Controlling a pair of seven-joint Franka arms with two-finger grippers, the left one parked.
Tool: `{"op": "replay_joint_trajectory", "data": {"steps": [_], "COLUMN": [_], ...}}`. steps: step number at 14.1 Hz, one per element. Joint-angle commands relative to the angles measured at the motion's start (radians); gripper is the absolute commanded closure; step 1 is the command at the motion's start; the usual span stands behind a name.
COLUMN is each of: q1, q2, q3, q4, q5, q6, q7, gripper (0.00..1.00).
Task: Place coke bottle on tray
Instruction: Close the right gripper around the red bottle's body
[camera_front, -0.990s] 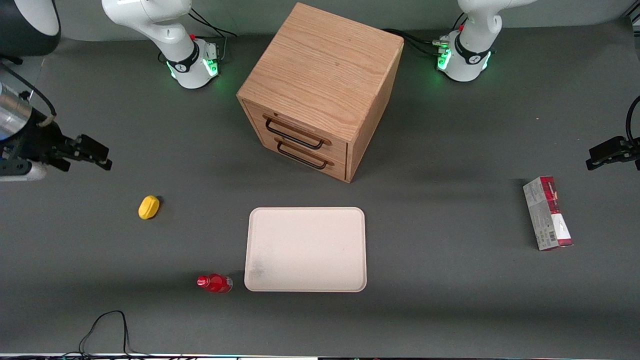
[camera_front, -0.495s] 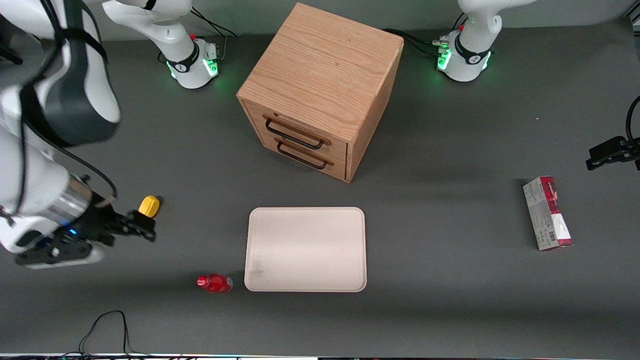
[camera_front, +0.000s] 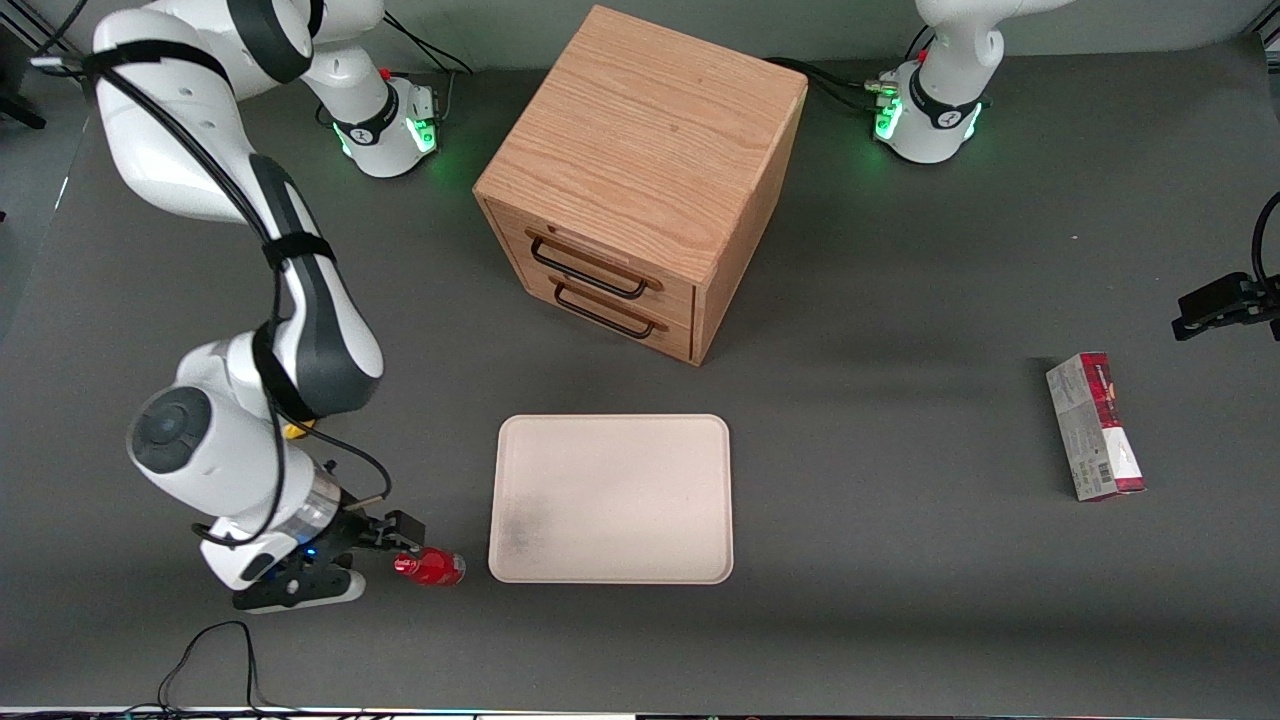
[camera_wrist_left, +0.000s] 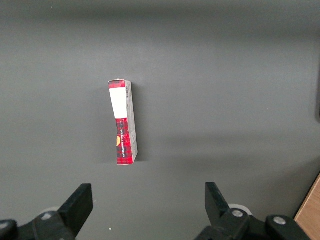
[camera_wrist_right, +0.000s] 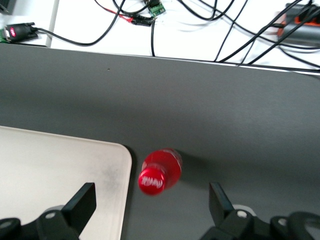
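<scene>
The coke bottle (camera_front: 431, 567) lies on its side on the dark table, close beside the tray's (camera_front: 610, 498) corner nearest the front camera, not touching it. Its red cap (camera_wrist_right: 151, 182) points toward the working arm's end. My right gripper (camera_front: 398, 534) hangs high above the cap end, open. In the right wrist view the bottle (camera_wrist_right: 163, 169) shows between the two spread black fingers (camera_wrist_right: 82, 201), with nothing held by the gripper (camera_wrist_right: 151, 204). The tray's smudged corner (camera_wrist_right: 107, 165) lies right next to the bottle.
A wooden drawer cabinet (camera_front: 640, 180) stands farther from the front camera than the tray. A yellow lump (camera_front: 293, 431) peeks out under my arm. A red-and-grey carton (camera_front: 1095, 425) lies toward the parked arm's end. Cables (camera_wrist_right: 200, 20) run along the table's near edge.
My right arm has swung in from the working arm's end of the table, toward the front camera, bringing the gripper lower, still high above the bottle's cap end. The bottle and tray have not moved.
</scene>
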Motion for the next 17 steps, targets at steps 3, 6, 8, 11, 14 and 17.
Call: {"op": "replay_joint_trajectory", "data": {"steps": [3, 6, 8, 11, 14, 17], "q1": [-0.010, -0.013, -0.013, -0.024, -0.025, -0.035], "q2": [0.051, 0.061, 0.062, 0.062, 0.062, 0.062], "q3": [0.018, 0.020, 0.020, 0.025, 0.026, 0.044], "q4": [-0.015, -0.023, -0.025, -0.023, -0.015, -0.015], "q5": [-0.024, -0.027, -0.027, -0.024, -0.023, -0.021], "q6": [0.049, 0.049, 0.048, 0.049, 0.049, 0.049], "q7": [-0.015, -0.038, -0.036, -0.033, -0.024, -0.016], "gripper": [0.01, 0.05, 0.21, 0.82, 0.87, 0.98]}}
